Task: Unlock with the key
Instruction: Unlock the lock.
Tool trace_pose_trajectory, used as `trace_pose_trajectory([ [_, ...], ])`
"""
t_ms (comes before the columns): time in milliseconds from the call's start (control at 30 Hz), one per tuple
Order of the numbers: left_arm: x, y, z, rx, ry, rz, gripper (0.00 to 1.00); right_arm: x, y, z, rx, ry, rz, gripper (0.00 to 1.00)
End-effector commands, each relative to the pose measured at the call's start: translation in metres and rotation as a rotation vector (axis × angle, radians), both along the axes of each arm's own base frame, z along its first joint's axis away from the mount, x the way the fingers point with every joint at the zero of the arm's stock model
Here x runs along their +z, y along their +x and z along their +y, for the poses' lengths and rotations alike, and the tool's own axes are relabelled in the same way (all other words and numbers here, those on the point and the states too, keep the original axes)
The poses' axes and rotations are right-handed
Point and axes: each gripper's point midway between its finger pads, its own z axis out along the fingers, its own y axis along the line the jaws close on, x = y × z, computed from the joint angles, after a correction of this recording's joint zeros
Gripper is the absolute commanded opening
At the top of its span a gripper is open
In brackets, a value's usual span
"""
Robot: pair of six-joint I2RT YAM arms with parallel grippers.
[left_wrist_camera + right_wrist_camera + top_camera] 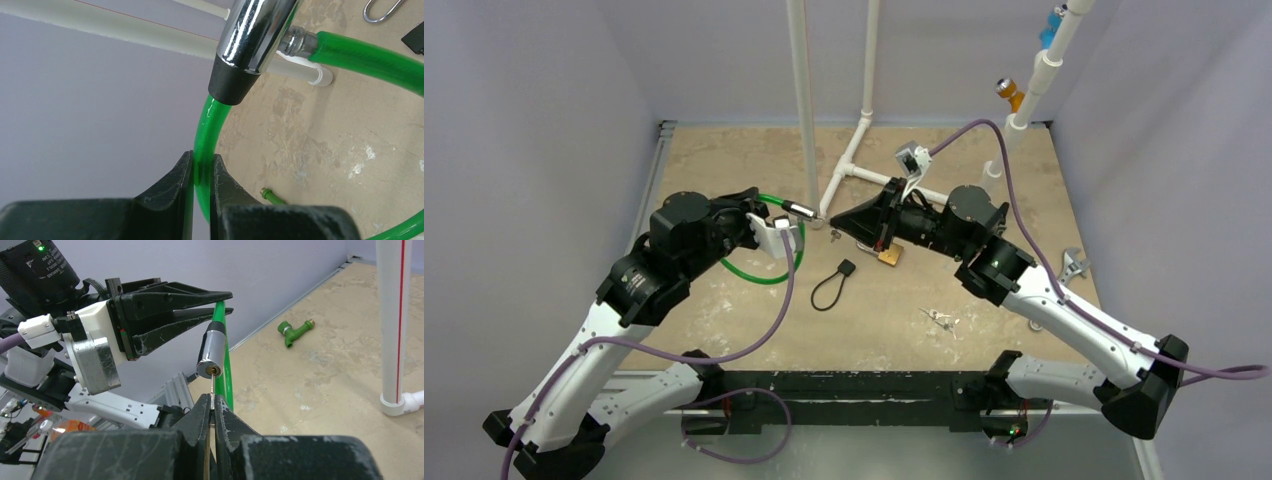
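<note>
As we are working toward the unlock, the top view is showing our left gripper just left of the frame's centre and our right gripper facing it from the right. The chrome lock cylinder is lying between them above the worktop.

Through the left wrist view we are seeing that gripper clamped on the green cable, which is rising from the jaws to the cylinder's black collar at upper middle.

Through the right wrist view we are seeing the right gripper pinched shut on the key, its blade pointing up the frame at the keyhole in the cylinder's round face. Tip and keyhole are sitting very close; whether they are touching we cannot tell. We are judging that the coming move calls for a straight push along the key's long axis, roughly in line with the cylinder's, then a turn.
</note>
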Motion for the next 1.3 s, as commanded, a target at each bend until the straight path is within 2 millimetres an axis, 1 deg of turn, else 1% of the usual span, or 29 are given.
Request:
trace_pose_trajectory([
  [0,0.044,-0.008,-0.018,-0.085,-0.132,-0.090,0.00,0.027,0.005,0.001,-0.047,0.042,-0.042,0.00],
  [167,0.044,-0.009,-0.017,-0.083,-0.142,-0.085,0.00,0.027,0.012,-0.004,-0.114,0.046,-0.024,0.00],
  [400,0.044,-0.010,-0.018,-0.082,-0.159,-0.075,0.00,0.025,0.014,-0.006,-0.137,0.092,0.014,0.00],
  [567,0.044,-0.010,-0.018,-0.082,-0.164,-0.071,0.00,0.027,0.007,-0.001,-0.086,0.126,0.010,0.00],
  [733,0.046,-0.011,-0.018,-0.076,-0.186,-0.058,0.00,0.033,0.002,0.001,-0.055,0.160,-0.012,0.00],
  [867,0.049,-0.014,-0.018,-0.066,-0.242,-0.031,0.00,0.030,-0.002,0.007,-0.014,0.139,-0.024,0.00],
  [967,0.046,-0.017,-0.019,-0.064,-0.270,0.005,0.00,0.034,-0.007,0.006,0.010,0.149,-0.053,0.00],
  [1000,0.045,-0.017,-0.019,-0.065,-0.269,0.011,0.00,0.034,-0.006,0.006,0.003,0.141,-0.052,0.00],
  [1100,0.045,-0.018,-0.019,-0.067,-0.258,0.012,0.00,0.029,-0.002,0.006,-0.010,0.093,-0.051,0.00],
  [1200,0.051,-0.018,-0.019,-0.070,-0.256,-0.003,0.00,0.014,0.005,0.008,-0.035,0.020,-0.024,0.00],
  [1267,0.055,-0.017,-0.019,-0.070,-0.262,-0.011,0.00,0.011,0.004,0.008,-0.030,0.013,-0.022,0.00],
])
